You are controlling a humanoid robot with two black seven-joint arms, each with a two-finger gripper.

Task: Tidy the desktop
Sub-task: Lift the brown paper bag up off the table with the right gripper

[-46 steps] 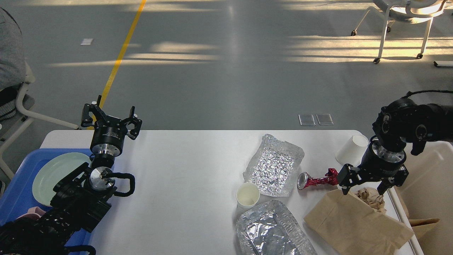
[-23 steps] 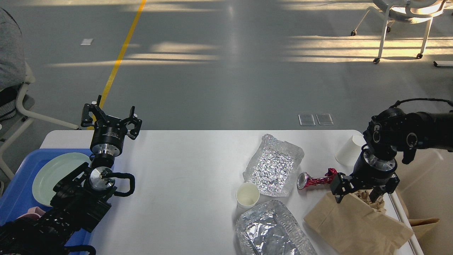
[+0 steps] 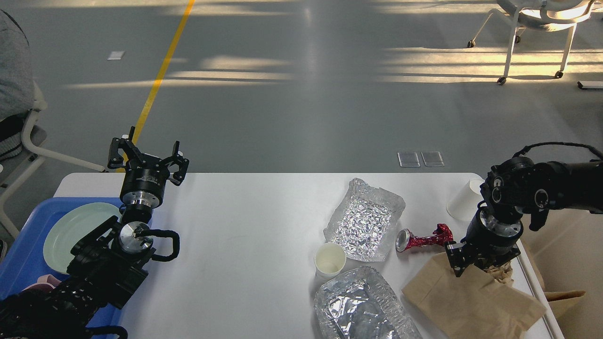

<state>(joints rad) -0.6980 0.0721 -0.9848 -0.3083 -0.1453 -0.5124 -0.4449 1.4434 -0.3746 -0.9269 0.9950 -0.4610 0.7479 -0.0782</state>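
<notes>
Our right gripper (image 3: pixel 481 267) has dropped onto the paper bag (image 3: pixel 471 301) at the desk's (image 3: pixel 245 226) right edge; whether its fingers grip it, we cannot tell. Left gripper (image 3: pixel 147 157) stays raised, fingers spread, empty. Bagging trash seems underway.

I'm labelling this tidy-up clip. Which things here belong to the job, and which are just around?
Job: desktop, crushed red can, brown paper bag, two foil trays, two paper cups, right gripper.

Just around: blue tray with green plate, chair, yellow floor line.
</notes>
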